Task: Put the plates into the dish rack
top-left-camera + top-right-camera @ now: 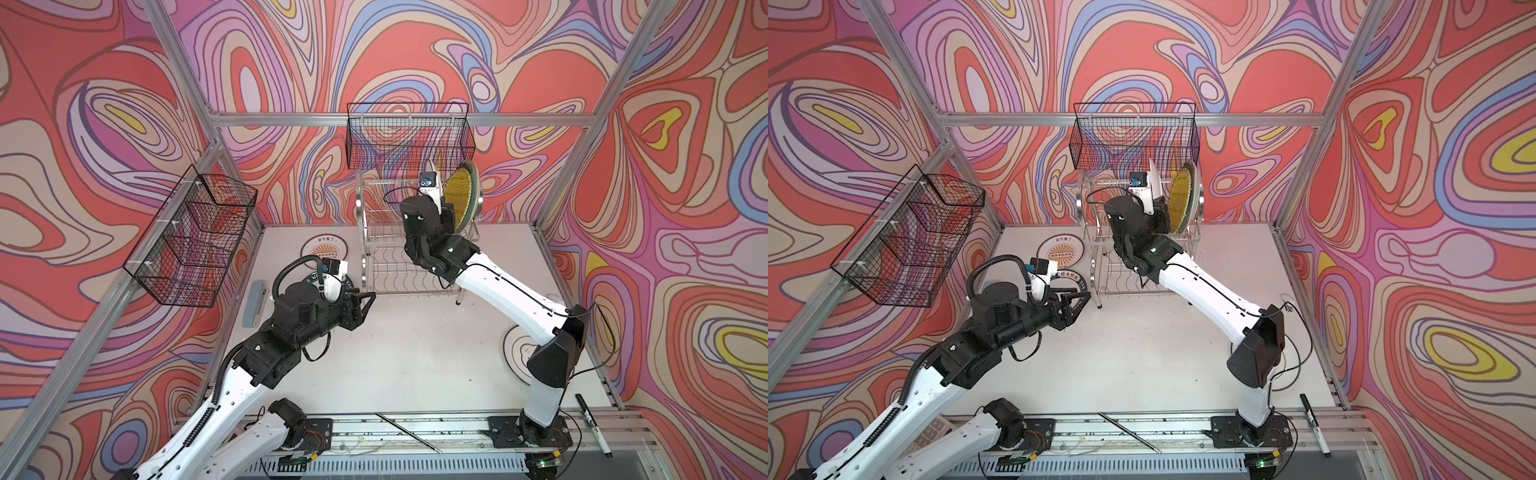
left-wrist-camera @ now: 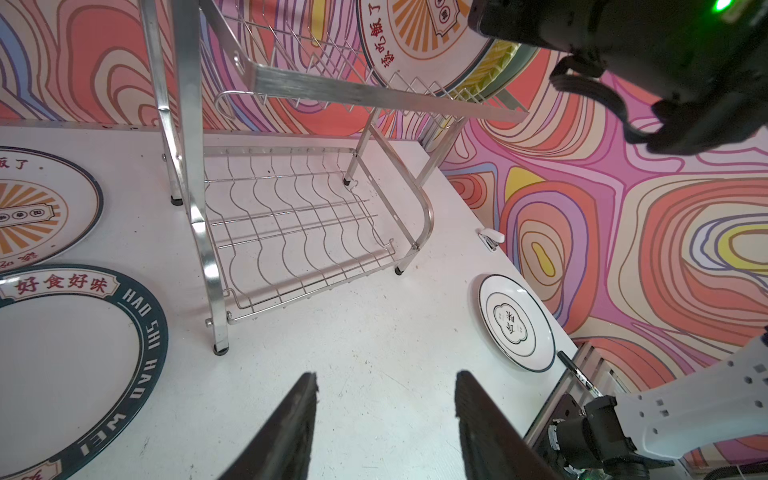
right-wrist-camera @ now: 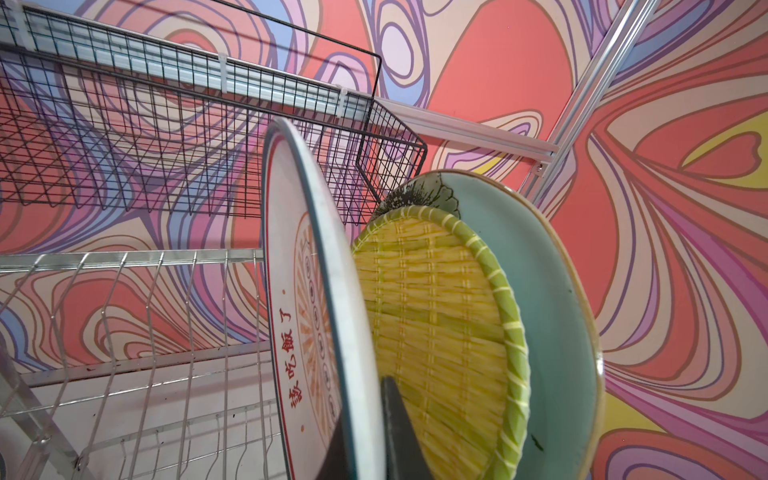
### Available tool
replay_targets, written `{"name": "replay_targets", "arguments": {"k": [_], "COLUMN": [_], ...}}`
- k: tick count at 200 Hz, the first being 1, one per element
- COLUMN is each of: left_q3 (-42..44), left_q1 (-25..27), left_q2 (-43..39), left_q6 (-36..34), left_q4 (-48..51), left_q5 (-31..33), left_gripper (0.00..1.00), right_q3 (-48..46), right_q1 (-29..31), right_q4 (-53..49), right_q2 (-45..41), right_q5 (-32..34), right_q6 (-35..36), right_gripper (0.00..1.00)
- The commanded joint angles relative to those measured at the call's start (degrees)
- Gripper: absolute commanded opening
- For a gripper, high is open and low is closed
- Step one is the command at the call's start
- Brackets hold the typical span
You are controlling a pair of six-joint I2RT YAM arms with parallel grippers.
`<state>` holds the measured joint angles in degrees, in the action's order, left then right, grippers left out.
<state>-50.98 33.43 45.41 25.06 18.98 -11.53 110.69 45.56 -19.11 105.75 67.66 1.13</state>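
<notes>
The chrome dish rack (image 1: 360, 216) (image 2: 191, 166) stands at the back of the table. In its upper tier the yellow woven plate (image 1: 457, 195) (image 3: 436, 316) and the aqua plate (image 3: 552, 299) stand upright. My right gripper (image 3: 365, 399) is shut on the rim of an orange-sunburst plate (image 3: 299, 311) (image 1: 1154, 178), upright beside them. Another sunburst plate (image 1: 322, 249), the green-lettered plate (image 2: 75, 353) and the black-ringed plate (image 2: 515, 324) lie flat on the table. My left gripper (image 1: 365, 307) (image 2: 386, 378) hovers open and empty in front of the rack.
A black mesh basket (image 1: 409, 135) hangs just above the rack; another (image 1: 195, 237) is on the left wall. A grey-blue block (image 1: 255, 303) lies at the table's left edge. A marker (image 1: 592, 424) and a thin metal rod (image 1: 407, 432) lie at the front rail.
</notes>
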Motion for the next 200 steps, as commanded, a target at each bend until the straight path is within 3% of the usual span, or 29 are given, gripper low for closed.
{"name": "replay_targets", "arguments": {"k": [1, 108, 166, 200], "left_q3": [-0.1, 0.2, 0.1, 0.0], "left_q1": [0.1, 0.1, 0.1, 0.1], "left_q2": [-0.5, -1.7, -1.7, -1.5], "left_q6": [-1.1, -1.1, -0.9, -0.9], "left_q4": [-0.8, 0.1, 0.2, 0.0], "left_q5": [0.2, 0.5, 0.5, 0.5], "left_gripper": [0.57, 0.57, 0.57, 0.57], "right_q3": [2.3, 5.0, 5.8, 5.8], "right_q1": [0.2, -0.4, -1.3, -1.5], "right_q4": [-0.8, -6.7, -8.0, -7.0], "right_q2": [0.7, 1.7, 2.3, 2.4], "right_q5": [0.7, -3.7, -5.3, -5.8], "right_q6": [-2.2, -6.2, -6.0, -4.3], "right_gripper": [0.00, 0.00, 0.08, 0.18]}}
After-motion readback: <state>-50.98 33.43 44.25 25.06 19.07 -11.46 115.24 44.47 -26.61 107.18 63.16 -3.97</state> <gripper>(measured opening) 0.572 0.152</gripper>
